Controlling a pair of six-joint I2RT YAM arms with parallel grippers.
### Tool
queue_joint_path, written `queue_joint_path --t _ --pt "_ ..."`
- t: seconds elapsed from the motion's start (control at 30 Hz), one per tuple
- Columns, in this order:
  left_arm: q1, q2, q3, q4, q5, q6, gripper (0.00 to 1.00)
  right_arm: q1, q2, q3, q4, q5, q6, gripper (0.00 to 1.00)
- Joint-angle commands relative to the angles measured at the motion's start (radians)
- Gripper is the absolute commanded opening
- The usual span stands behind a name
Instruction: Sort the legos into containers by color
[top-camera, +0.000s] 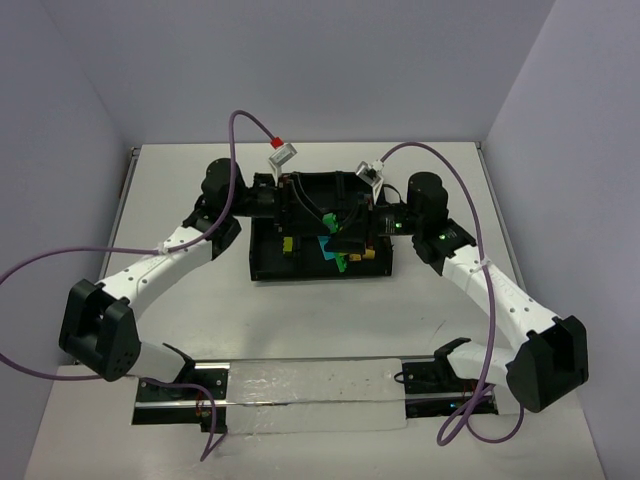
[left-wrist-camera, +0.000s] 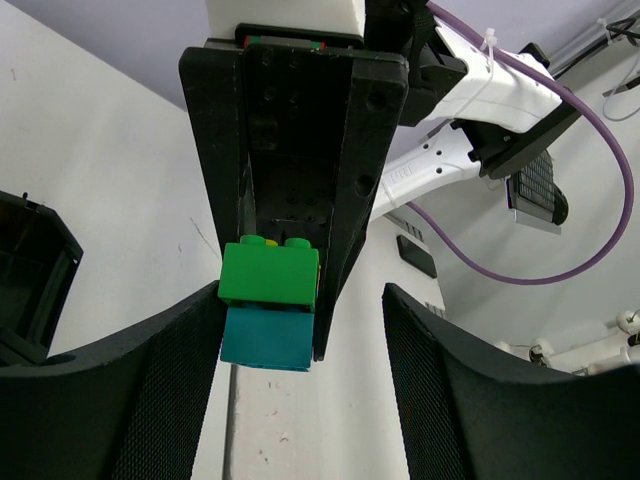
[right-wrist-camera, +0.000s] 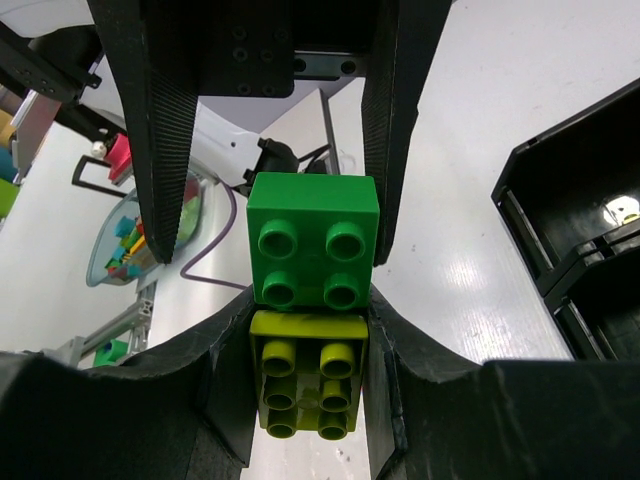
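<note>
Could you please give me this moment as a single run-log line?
right gripper: shut on yellow brick | left gripper: open, straddling green brick and teal brick | status: all three joined

My left fingers (left-wrist-camera: 150, 400) are black with a fine mesh pattern. In front of me are a green brick (right-wrist-camera: 314, 240), a lime-yellow brick (right-wrist-camera: 306, 385) and a teal brick (left-wrist-camera: 266, 338). The tray (top-camera: 300, 272) is black, the table (top-camera: 450, 300) white, the cable (left-wrist-camera: 540, 281) purple. Yellow specks in the tray are probably bricks.

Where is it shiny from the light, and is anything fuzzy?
Top external view: glare on the white strip by the arm bases. Right wrist view: bright sheen on the table; the green brick is sharp, the far background left looks blurry.
</note>
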Motion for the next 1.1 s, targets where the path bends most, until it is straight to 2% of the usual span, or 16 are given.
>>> queue_joint_path --t 0.0,0.2,0.27,0.3,0.5,0.57,0.6,0.67,0.73,0.83,1.07 --pt "-0.011 0.012 0.04 0.045 0.033 0.015 0.7 0.01 -0.002 0.058 0.013 0.001 -0.008 0.0" --pt "-0.018 0.034 0.049 0.046 0.043 0.009 0.63 0.011 -0.002 0.073 -0.004 0.0 -0.02 0.0" --pt "-0.021 0.034 0.051 0.048 0.045 0.008 0.57 0.011 -0.001 0.074 -0.007 0.0 -0.02 0.0" --pt "-0.021 0.034 0.051 0.05 0.045 0.007 0.47 0.012 0.0 0.073 -0.006 0.003 -0.02 0.0" --pt "-0.021 0.03 0.049 0.07 0.044 -0.011 0.09 0.014 0.007 0.066 -0.003 0.004 -0.021 0.0" --pt "-0.021 0.027 0.049 0.074 0.045 -0.017 0.0 0.014 0.008 0.065 -0.01 0.009 -0.027 0.01" --pt "-0.021 0.026 0.049 0.077 0.045 -0.018 0.0 0.014 0.008 0.065 -0.018 0.017 -0.031 0.09" --pt "-0.021 0.023 0.048 0.08 0.038 -0.024 0.0 0.014 0.008 0.067 -0.038 0.027 -0.044 0.36" --pt "-0.02 0.018 0.052 0.058 0.03 -0.017 0.0 0.014 0.008 0.068 -0.057 0.042 -0.054 0.53" --pt "-0.018 0.017 0.066 -0.006 0.013 0.018 0.0 0.013 0.005 0.077 -0.099 0.082 -0.07 0.73" --pt "-0.002 0.014 0.042 -0.068 -0.004 0.049 0.0 0.007 -0.001 0.076 -0.154 0.128 -0.102 0.88"
